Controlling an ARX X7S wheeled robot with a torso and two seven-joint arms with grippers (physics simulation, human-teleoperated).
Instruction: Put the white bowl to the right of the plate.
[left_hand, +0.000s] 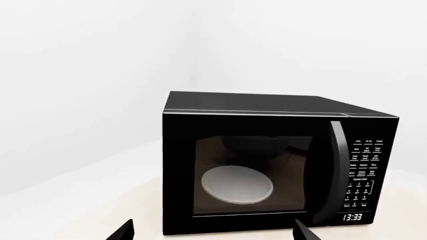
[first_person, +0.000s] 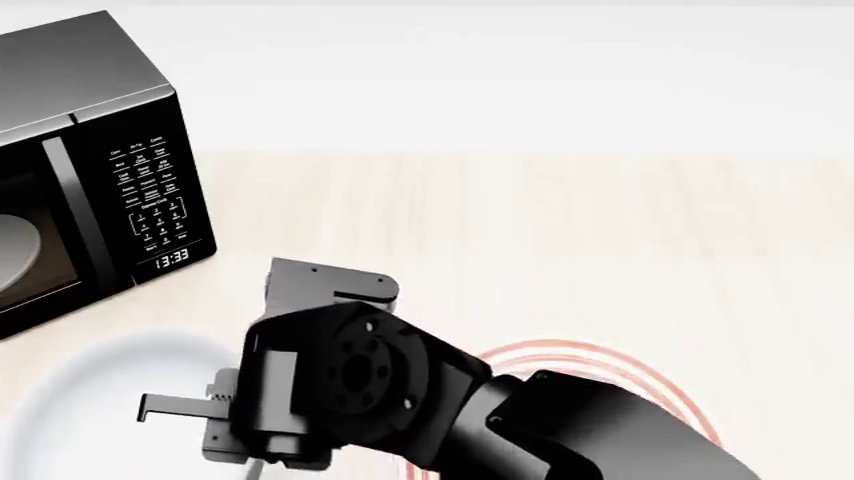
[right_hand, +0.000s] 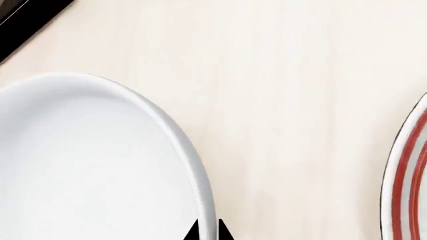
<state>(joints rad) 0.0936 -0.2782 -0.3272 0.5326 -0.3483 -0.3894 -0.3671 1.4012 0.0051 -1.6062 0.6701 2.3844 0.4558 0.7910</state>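
With my right arm reaching across the head view, I read the right hand (right_hand: 207, 231) as poised at the rim of the white bowl (right_hand: 87, 165): two dark fingertips (right_hand: 193, 233) straddle the rim wall, one on each side. I cannot tell whether they press the rim or merely bracket it. The white bowl sits on the pale wood tabletop (right_hand: 280, 100), directly under this hand, and the plate (right_hand: 407, 175) — ringed in red-orange — lies apart from it on the far side of a bare strip of tabletop. From the head view, the white bowl lies to the left of the plate, and the right arm (first_person: 400, 390) covers part of both.

The left hand (left_hand: 213, 231) is spread apart — its two dark fingertips stand wide, nothing between them. Ahead of it stands a black microwave (left_hand: 267, 160), door closed, display reading 13:33, a pale dish (left_hand: 237, 186) visible behind the glass.
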